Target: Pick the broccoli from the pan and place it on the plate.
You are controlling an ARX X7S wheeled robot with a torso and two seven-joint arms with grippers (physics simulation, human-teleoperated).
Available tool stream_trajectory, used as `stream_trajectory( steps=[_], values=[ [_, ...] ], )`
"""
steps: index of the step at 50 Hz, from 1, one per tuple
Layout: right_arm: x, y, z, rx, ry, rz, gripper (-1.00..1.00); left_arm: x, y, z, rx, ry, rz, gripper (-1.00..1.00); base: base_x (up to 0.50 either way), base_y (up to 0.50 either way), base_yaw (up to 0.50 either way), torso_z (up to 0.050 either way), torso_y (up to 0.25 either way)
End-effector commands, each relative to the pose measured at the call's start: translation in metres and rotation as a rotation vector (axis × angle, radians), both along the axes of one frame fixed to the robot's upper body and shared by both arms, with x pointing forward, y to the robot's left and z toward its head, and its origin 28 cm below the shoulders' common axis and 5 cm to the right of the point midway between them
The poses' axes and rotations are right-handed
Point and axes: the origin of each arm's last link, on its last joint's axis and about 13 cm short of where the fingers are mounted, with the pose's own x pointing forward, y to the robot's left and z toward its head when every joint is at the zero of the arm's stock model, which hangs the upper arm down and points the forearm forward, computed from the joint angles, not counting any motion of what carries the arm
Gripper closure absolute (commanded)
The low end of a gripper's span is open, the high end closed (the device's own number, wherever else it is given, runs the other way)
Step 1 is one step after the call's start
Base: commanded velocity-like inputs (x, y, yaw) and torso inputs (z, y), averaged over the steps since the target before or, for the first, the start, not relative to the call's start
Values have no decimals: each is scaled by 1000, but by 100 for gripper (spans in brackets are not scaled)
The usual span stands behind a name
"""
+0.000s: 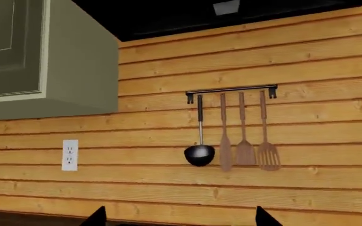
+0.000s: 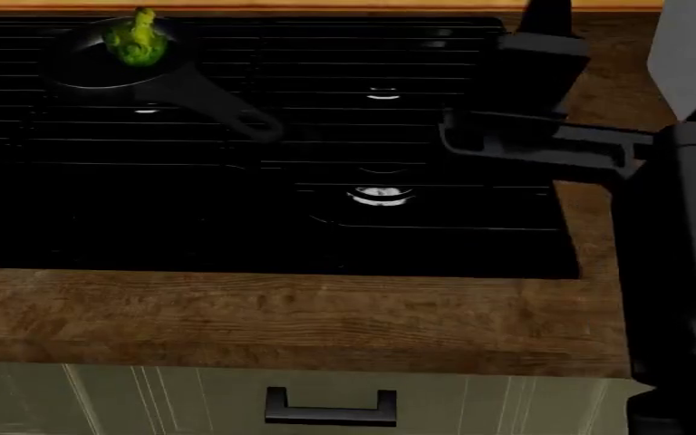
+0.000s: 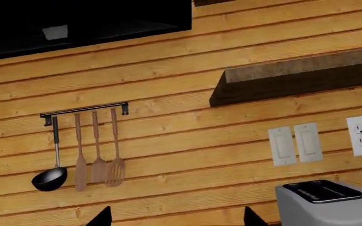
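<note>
The broccoli (image 2: 140, 38), a small yellow-green floret, sits in the black pan (image 2: 101, 68) at the back middle of the stove. The pan's long handle (image 2: 221, 107) points toward the stove's front right. The plate is out of view. My right arm (image 2: 529, 100) reaches over the stove's right side, well right of the pan. In the right wrist view my right gripper (image 3: 177, 217) is open, its tips wide apart before the wooden wall. My left gripper (image 1: 181, 219) is open as well, with nothing between its tips, and does not show in the head view.
The black stove top (image 2: 264, 208) is set in a wooden counter (image 2: 287, 317) with a drawer handle (image 2: 330, 406) below. On the wall hang a ladle (image 1: 199, 154) and wooden spatulas (image 1: 245, 141). A toaster (image 3: 322, 200) stands at the right, a cabinet (image 1: 36, 56) at the left.
</note>
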Motion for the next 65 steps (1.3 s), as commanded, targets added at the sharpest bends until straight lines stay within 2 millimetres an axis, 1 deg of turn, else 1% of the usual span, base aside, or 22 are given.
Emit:
stream_trajectory(
  steps=[1, 3, 7, 15, 16, 23, 26, 38, 54, 60, 65],
  values=[
    [-29, 0, 29, -102, -118, -53, -100, -35, 3, 34, 126, -28, 74, -100, 0, 0, 0, 0, 0],
    [-28, 0, 32, -98, -118, -64, -100, -34, 5, 37, 107, -48, 95, -100, 0, 0, 0, 0, 0],
    [-26, -2, 32, -77, -118, -67, -100, -34, 8, 39, 69, -71, 107, -100, 0, 0, 0, 0, 0],
    [-21, -3, 32, -83, -117, -68, -100, -33, 10, 42, 63, -90, 156, -100, 0, 0, 0, 0, 0],
    [-22, -3, 31, -88, -120, -68, -100, -33, 11, 41, 78, -99, 195, -100, 0, 0, 0, 0, 0],
    [-17, -3, 29, -95, -127, -78, -100, -31, 12, 40, 50, -100, 188, -100, 0, 39, 0, 0, 0],
    [-15, -2, 28, -93, -121, -71, -100, -30, 12, 40, 49, -101, 191, -100, 0, 469, 0, 0, 0],
    [-18, 1, 28, -103, -123, -51, -100, -35, 12, 39, 53, -114, 201, -100, 0, 500, 0, 0, 0],
    [-16, 4, 25, -114, -110, -29, -100, -30, 12, 37, 51, -104, 204, -100, 0, 500, 0, 0, 0],
    [-16, 3, 25, -112, -111, -28, -100, -31, 11, 38, 54, -108, 200, -100, 0, 500, 0, 0, 0],
    [-19, 4, 26, -113, -114, -25, -100, -36, 14, 34, 51, -108, 211, -100, 0, 500, 0, 0, 0]
  ],
)
